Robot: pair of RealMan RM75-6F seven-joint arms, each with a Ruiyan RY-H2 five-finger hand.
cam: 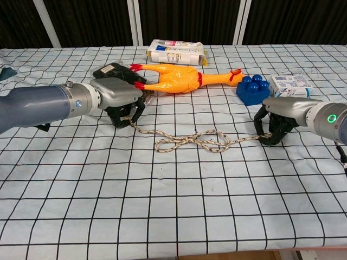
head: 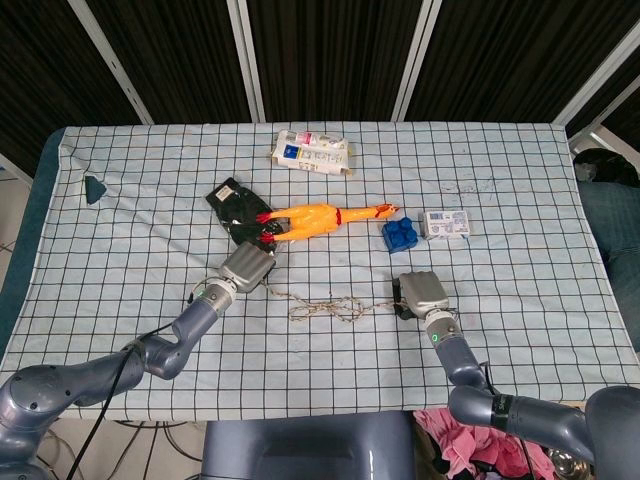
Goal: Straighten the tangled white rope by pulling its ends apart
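The white rope (cam: 190,141) lies on the checked tablecloth between my two hands, with a knotted loop in its middle (head: 325,309). My left hand (cam: 120,103) (head: 247,268) grips the rope's left end, fingers curled down around it. My right hand (cam: 276,123) (head: 420,294) holds the right end against the cloth, fingers curled under. The rope runs fairly taut from each hand to the tangle.
A yellow rubber chicken (cam: 181,79) (head: 315,218) lies just behind the left hand, beside a black object (head: 235,205). A blue block (cam: 252,89) and a small white box (cam: 290,83) sit behind the right hand. A white packet (head: 312,152) lies further back.
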